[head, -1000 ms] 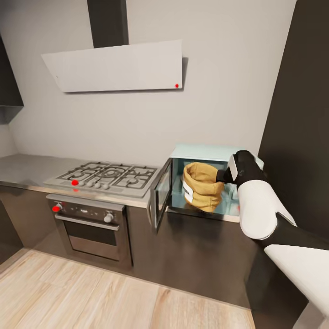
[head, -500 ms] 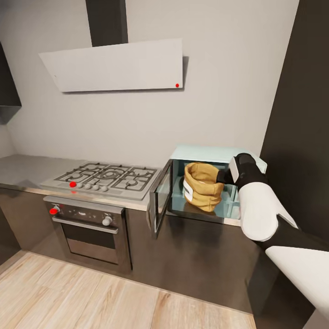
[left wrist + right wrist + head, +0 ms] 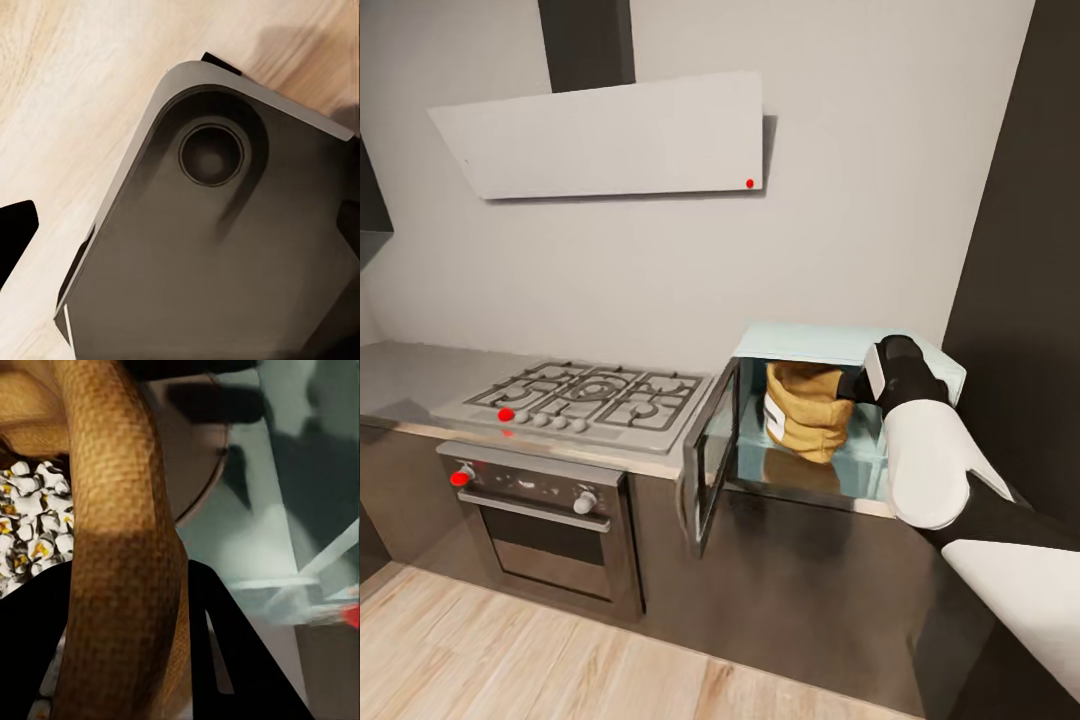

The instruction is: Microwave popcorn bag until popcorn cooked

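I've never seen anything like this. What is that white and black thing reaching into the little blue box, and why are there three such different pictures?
It is a simulated kitchen, and the white and black thing is the right arm of a wheeled robot with two arms. The big picture comes from a camera on its head, looking down at the countertop, where a gas hob sits beside a small mint-blue microwave with its door swung open. The right claw grips the rim of a tan popcorn bag and holds it inside the microwave.

The other two pictures come from cameras at the wrists. The right wrist one looks along the claw's dark fingers, clamped on the bag's rolled rim, with popcorn inside. The left wrist one looks down at the wooden floor and a dark part of the robot.
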You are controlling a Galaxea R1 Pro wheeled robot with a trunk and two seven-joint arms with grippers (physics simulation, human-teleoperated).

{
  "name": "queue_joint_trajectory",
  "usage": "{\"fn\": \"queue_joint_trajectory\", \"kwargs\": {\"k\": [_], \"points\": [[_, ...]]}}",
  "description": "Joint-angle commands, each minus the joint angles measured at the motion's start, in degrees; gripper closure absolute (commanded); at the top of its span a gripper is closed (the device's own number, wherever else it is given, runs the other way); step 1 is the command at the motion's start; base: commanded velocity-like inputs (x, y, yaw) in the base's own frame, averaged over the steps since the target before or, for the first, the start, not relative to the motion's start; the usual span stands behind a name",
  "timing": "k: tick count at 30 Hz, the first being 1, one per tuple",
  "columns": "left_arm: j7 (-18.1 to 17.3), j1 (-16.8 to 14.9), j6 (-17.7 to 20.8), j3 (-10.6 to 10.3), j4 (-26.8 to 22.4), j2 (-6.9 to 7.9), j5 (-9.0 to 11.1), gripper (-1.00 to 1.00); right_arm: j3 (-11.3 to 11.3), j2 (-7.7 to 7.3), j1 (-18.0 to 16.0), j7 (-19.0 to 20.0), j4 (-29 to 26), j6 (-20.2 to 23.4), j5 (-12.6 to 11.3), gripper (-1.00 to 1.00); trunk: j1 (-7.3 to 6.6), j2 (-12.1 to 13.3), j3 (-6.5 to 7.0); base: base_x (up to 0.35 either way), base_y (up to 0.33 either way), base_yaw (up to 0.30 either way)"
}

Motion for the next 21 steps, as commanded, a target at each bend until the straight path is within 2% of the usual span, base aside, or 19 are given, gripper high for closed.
{"fn": "queue_joint_trajectory", "kwargs": {"k": [1, 6, 18, 21], "points": [[0.11, -0.01, -0.09, 0.20, -0.05, -0.01, -0.03, -1.00, -0.24, 0.06, 0.68, -0.52, -0.09, 0.24, 2.26, 1.00, 0.04, -0.01, -0.08, 0.322, 0.000, 0.000], [0.11, -0.01, -0.33, 0.30, -0.07, -0.01, 0.00, -1.00, -0.24, 0.06, 0.71, -0.51, -0.09, 0.30, 2.26, 1.00, 0.04, -0.01, -0.08, 0.257, 0.000, 0.000], [0.11, -0.01, -0.35, 0.44, -0.06, -0.01, 0.05, -1.00, -0.31, 0.02, 0.72, -0.57, -0.41, 0.34, 2.26, 1.00, 0.04, -0.01, -0.08, 0.011, 0.000, 0.000], [0.11, -0.01, -0.35, 0.44, -0.07, -0.01, 0.05, -1.00, -0.26, 0.02, 0.74, -0.56, -4.37, 0.77, 2.26, 1.00, 0.04, -0.01, -0.08, 0.000, 0.000, 0.000]]}}
